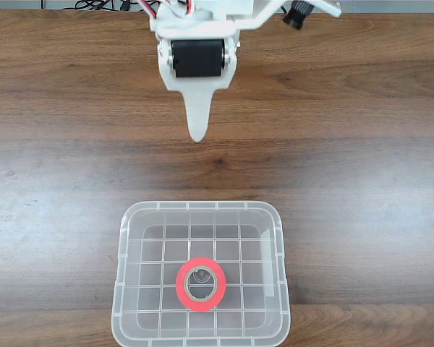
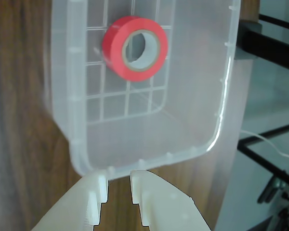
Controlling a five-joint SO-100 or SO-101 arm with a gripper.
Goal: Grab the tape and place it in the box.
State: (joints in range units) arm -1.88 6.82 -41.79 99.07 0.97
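I see the tape (image 1: 201, 283) lying flat inside the box (image 1: 123, 289) on the desk (image 1: 362, 181); my pincer (image 2: 119, 182) hangs empty, fingers narrowly apart

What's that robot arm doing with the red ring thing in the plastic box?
The red tape lies flat on the bottom of the clear box, near its middle. The robot's end effector holds nothing: in the wrist view its fingers stand slightly apart, just outside the box's rim. In the fixed view the arm sits over the bare wooden table, away from the box. So the tape looks already put away.
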